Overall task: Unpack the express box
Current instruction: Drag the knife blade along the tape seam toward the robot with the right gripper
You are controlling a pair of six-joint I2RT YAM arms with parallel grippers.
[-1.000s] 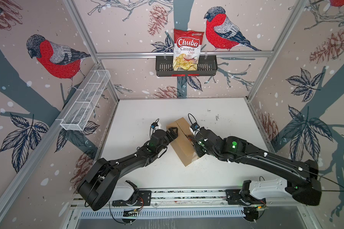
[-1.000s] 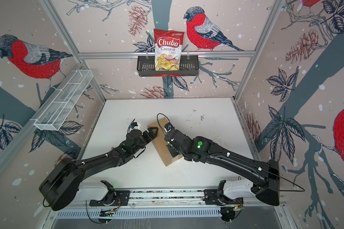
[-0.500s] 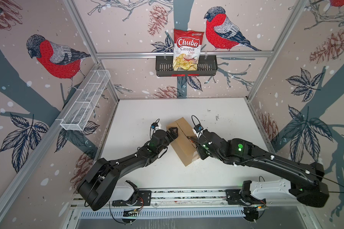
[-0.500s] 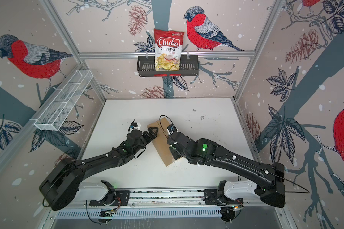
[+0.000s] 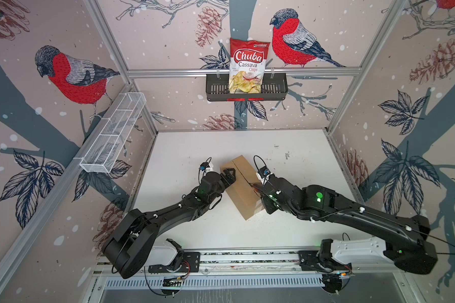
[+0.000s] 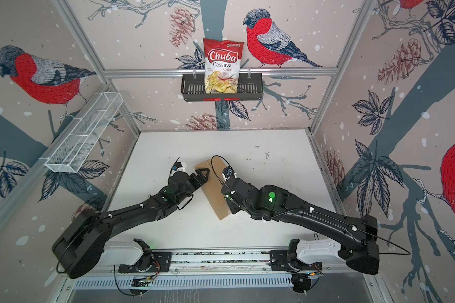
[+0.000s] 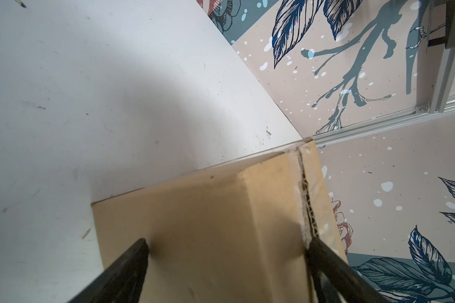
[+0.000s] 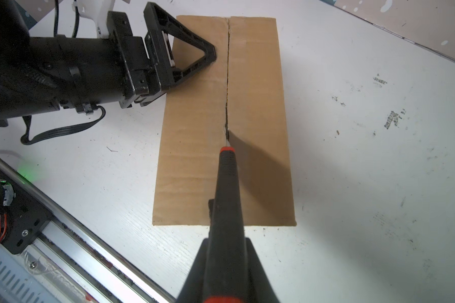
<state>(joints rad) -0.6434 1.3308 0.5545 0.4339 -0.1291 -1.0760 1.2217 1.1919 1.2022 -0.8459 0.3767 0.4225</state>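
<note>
The express box is a brown carton lying at a slant mid-table, and both wrist views show it. My left gripper is open wide against the box's far left edge. One of its fingers rests on the top flap beside the seam, the other low on the side wall. My right gripper is shut on a black and red knife. The blade tip sits in the centre seam about halfway along. From the tip to the far end the seam gapes dark.
A Chuba chips bag stands in a black slotted basket on the back wall. A white wire basket hangs on the left wall. The white table is walled on three sides, with the arms' rail along the front.
The right gripper with the knife has drawn a little along the seam towards the box's near end. The left arm and the box have stayed put.
</note>
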